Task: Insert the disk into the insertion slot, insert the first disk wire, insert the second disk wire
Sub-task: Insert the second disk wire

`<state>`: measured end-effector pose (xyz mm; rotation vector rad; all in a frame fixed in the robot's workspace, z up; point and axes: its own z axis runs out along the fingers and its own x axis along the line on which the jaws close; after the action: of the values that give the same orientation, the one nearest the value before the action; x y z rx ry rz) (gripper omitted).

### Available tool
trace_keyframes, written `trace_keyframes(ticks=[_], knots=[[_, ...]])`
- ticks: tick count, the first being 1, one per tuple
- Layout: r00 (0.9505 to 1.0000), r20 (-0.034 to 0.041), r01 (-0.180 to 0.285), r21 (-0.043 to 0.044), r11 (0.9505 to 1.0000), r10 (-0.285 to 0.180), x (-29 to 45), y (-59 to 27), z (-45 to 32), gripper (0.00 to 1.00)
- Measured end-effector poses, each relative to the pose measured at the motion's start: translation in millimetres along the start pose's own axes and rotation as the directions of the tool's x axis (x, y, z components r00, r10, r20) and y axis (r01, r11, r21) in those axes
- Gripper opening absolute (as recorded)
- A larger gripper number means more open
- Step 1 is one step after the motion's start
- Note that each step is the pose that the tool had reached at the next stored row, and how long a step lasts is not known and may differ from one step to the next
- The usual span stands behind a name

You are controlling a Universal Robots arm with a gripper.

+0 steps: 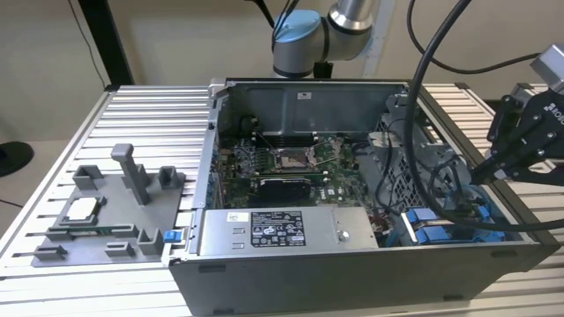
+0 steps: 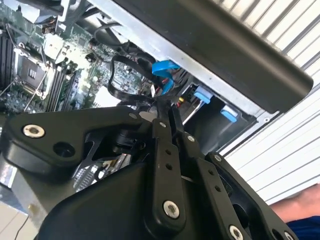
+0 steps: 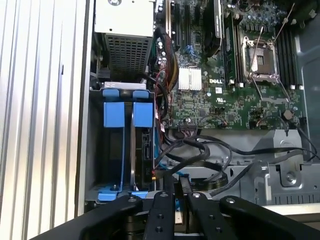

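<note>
The disk stands edge-on in its blue frame inside the insertion slot, at the case's corner on the exterior view's right. A bundle of black wires loops just beside the slot. In the second wrist view a blue wire plug hangs just beyond my fingertips. My gripper hovers over this corner, also seen from outside and in the second wrist view. Its fingers are pressed together, tips among the black wires; whether a wire is pinched between them is hidden.
The open computer case holds the motherboard and a grey labelled power supply box. A grey fixture tray lies on the ribbed table at the exterior view's left. Thick black hoses arc over the case.
</note>
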<state>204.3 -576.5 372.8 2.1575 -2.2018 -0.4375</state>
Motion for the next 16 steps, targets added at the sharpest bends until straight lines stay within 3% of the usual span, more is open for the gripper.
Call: trace_keyframes(ticks=[16], knots=[[1.0000, 0.0075, 0.002, -0.0003, 1.0000, -0.002, -3.6, 27.7, -20.1, 0.00]])
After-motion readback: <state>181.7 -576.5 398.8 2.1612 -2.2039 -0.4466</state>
